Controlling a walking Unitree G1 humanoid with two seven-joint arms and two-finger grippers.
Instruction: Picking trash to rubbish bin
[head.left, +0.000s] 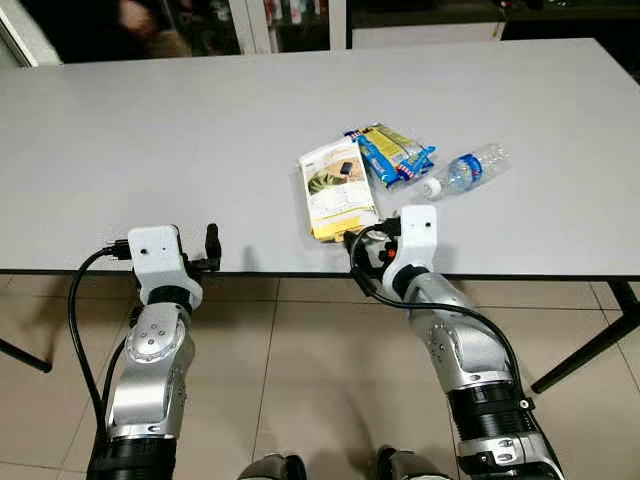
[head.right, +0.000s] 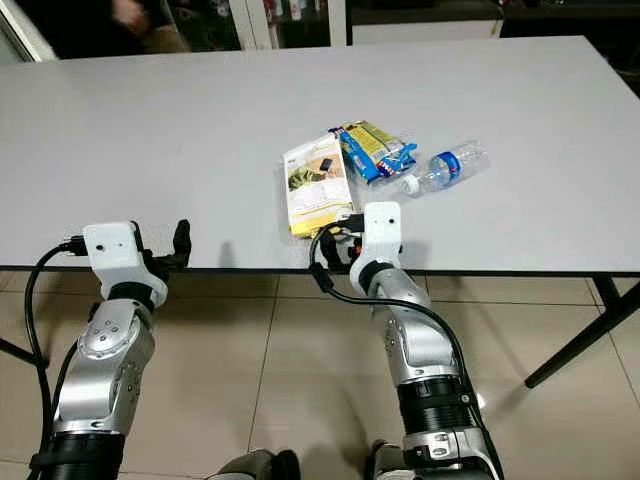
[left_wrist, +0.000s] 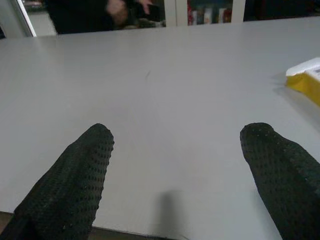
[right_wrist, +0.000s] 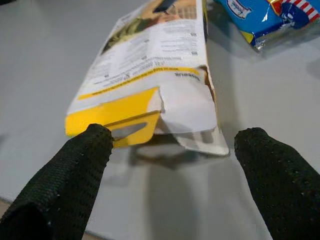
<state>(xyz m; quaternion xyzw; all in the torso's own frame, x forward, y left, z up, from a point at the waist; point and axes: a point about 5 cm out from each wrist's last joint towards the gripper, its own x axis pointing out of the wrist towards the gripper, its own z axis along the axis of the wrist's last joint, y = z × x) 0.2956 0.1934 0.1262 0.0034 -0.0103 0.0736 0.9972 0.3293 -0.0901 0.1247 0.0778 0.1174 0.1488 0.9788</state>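
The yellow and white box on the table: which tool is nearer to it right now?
Right. The right tool sits at the table edge, open, right in front of the box's torn end. The left tool is also at the table edge, open, well off to the box's left.

I see printed lines on the white-and-yellow carton (right_wrist: 150, 75) near the table's front edge, but none is sharp enough to read.

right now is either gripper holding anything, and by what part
Nothing is held. The right gripper is open just short of the yellow and white box's torn end, not touching it. The left gripper is open over bare table.
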